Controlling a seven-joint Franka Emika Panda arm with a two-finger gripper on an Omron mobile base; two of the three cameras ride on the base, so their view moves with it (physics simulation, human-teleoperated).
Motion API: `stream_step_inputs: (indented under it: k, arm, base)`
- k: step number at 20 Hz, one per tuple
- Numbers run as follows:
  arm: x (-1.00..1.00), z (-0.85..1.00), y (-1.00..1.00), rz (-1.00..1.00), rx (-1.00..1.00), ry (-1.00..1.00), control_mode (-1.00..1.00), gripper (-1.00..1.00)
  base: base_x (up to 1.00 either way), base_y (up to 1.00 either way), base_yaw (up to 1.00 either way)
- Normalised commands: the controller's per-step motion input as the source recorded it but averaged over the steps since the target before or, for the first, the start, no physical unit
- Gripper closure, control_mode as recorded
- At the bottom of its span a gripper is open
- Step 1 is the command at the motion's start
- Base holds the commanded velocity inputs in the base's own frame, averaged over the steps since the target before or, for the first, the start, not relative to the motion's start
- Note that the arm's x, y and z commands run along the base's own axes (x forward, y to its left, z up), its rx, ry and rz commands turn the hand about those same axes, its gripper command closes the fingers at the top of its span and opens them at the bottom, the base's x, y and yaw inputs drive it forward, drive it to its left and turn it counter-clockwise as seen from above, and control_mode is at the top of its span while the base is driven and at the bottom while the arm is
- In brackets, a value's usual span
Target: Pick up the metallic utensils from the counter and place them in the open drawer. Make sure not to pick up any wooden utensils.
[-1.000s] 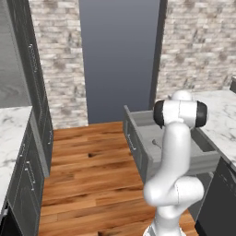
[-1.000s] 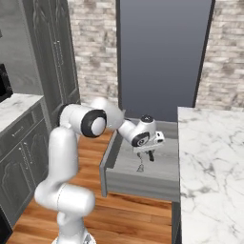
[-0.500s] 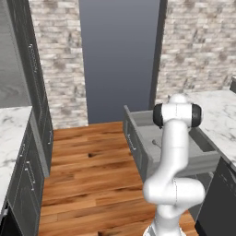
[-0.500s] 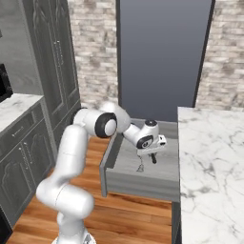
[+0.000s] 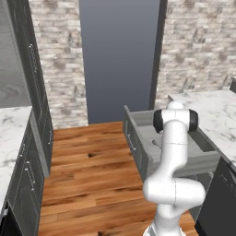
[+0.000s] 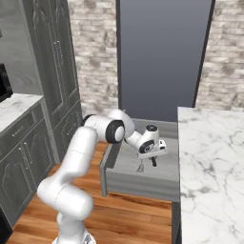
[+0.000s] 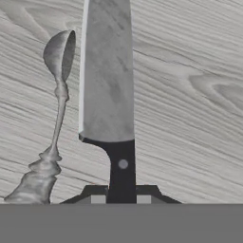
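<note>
My gripper [image 7: 122,192] is shut on the black handle of the knife [image 7: 107,80], whose silver blade points away from me just above the grey wood-grain floor of the open drawer [image 6: 143,183]. The metal spoon [image 7: 56,95] lies on that floor beside the blade. In the right base view the gripper [image 6: 151,155] hangs inside the drawer with the spoon [image 6: 140,167] under it. The drawer [image 5: 198,159] juts out from the island below the marble counter [image 6: 209,157]. The wooden utensils are out of view.
Tall grey cabinets [image 6: 52,71] and a second marble top [image 5: 11,133] stand across the wooden floor [image 5: 92,170]. A dark doorway [image 5: 117,60] is set in the brick wall behind the drawer.
My gripper has sunk a little lower into the drawer with the knife still in it. The elbow has swung towards the drawer.
</note>
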Motion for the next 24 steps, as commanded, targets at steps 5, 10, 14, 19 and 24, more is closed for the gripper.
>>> stream_step_inputs:
  k: [5,10,14,19,24]
  arm:
    - [0.41,-0.39,0.00,0.00,0.00,0.05,-1.00,1.00]
    - [0.31,-0.52,0.00,0.00,0.00,0.05,-1.00,-1.00]
    - [-0.08,-0.08,0.21,0.00,0.02,0.00,-1.00,-1.00]
    - [-0.28,0.13,0.19,0.00,0.06,0.00,-1.00,-1.00]
    - [-0.43,0.55,0.09,0.00,0.07,0.00,-1.00,-1.00]
  base:
    - [0.00,0.00,0.00]
    - [0.00,0.00,0.00]
    - [0.00,0.00,0.00]
    - [0.00,0.00,0.00]
    - [0.00,0.00,0.00]
